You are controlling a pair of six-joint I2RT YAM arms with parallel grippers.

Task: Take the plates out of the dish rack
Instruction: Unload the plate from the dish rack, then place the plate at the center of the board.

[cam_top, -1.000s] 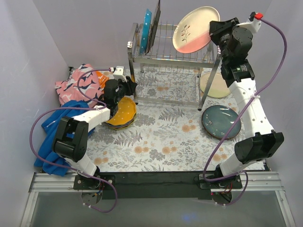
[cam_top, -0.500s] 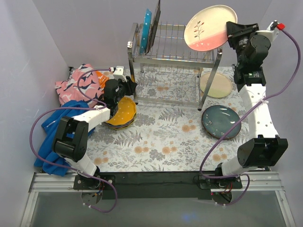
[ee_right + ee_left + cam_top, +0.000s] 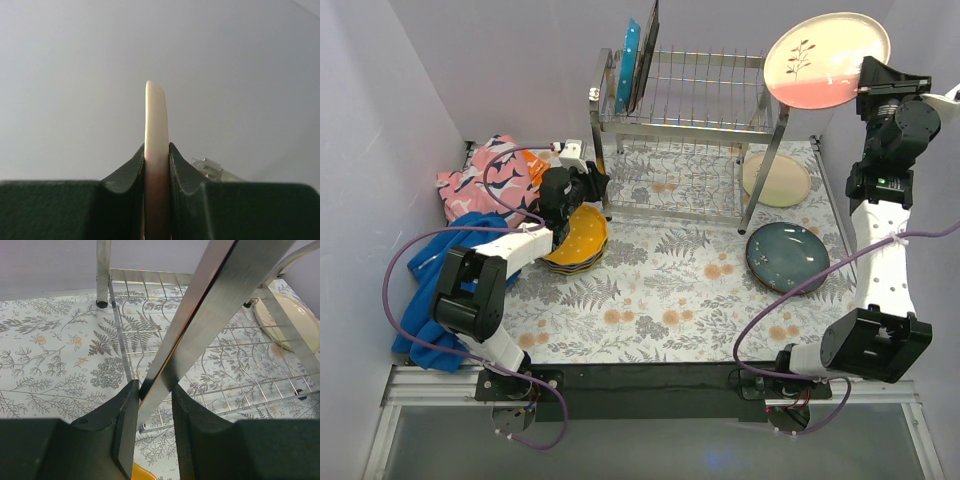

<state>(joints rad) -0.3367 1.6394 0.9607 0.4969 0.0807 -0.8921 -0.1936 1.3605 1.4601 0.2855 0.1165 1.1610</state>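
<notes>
The right gripper (image 3: pixel 867 88) is raised high above the far right corner of the table (image 3: pixel 650 290). It is closed on the rim of a cream and pink plate (image 3: pixel 825 58), which has a small branch drawing on its face. In the right wrist view both fingers (image 3: pixel 125 175) press on the thin edge of this plate, one on each side. The plate is in the air, to the right of the dish rack (image 3: pixel 685 130) and not touching it.

The dish rack stands at the far edge of the table, near the middle. At its left end two plates stand upright in the top slots: a teal plate (image 3: pixel 631 55) and, just beside it, a dark square plate (image 3: pixel 649 45).

The left gripper (image 3: pixel 155 400) is low at the front left leg of the rack, with its jaws narrow and clamped on this chrome leg. Just under it lies a stack of orange plates (image 3: pixel 578 238); how many are in the stack I cannot tell.

Near the right edge a cream plate (image 3: pixel 776 178) lies flat by the right legs of the rack, and a blue-grey plate (image 3: pixel 787 257) lies flat nearer to the arms. They are close but apart.

At the left edge lie a pink patterned cloth (image 3: pixel 485 180) and a blue cloth (image 3: pixel 430 295).
</notes>
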